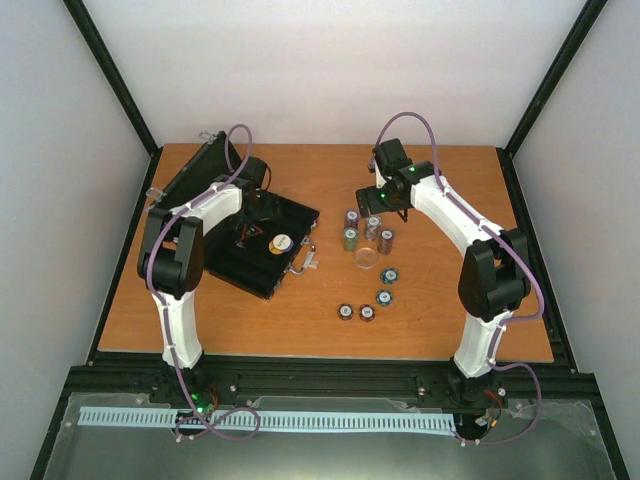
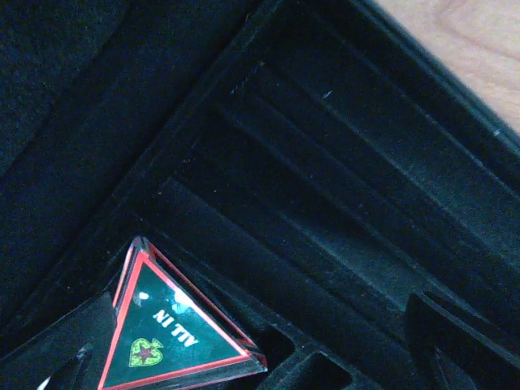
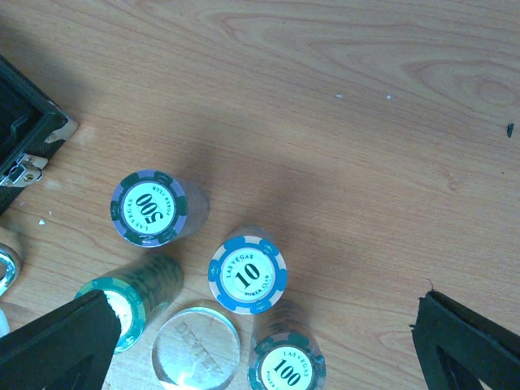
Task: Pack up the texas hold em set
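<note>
The black case (image 1: pixel 262 262) lies open at the left, its lid (image 1: pixel 196 170) propped up behind it. My left gripper (image 1: pixel 252 228) hovers open low over the case's foam slots (image 2: pixel 325 203). A dark triangular token (image 2: pixel 166 333) with a red rim lies in the case beside the left finger (image 2: pixel 57 353). A round white disc (image 1: pixel 282 242) also rests in the case. My right gripper (image 3: pixel 264 349) stands open above upright chip stacks: purple 500 (image 3: pixel 148 208), blue 10 (image 3: pixel 247 274), a 100 (image 3: pixel 286 366) and a green one (image 3: pixel 134 296). A clear disc (image 3: pixel 197 348) lies among them.
Several loose chips (image 1: pixel 367 313) lie on the wooden table (image 1: pixel 480 200) in front of the stacks. The case's silver corner and latch (image 3: pixel 32 158) show at the left edge of the right wrist view. White walls close in the table.
</note>
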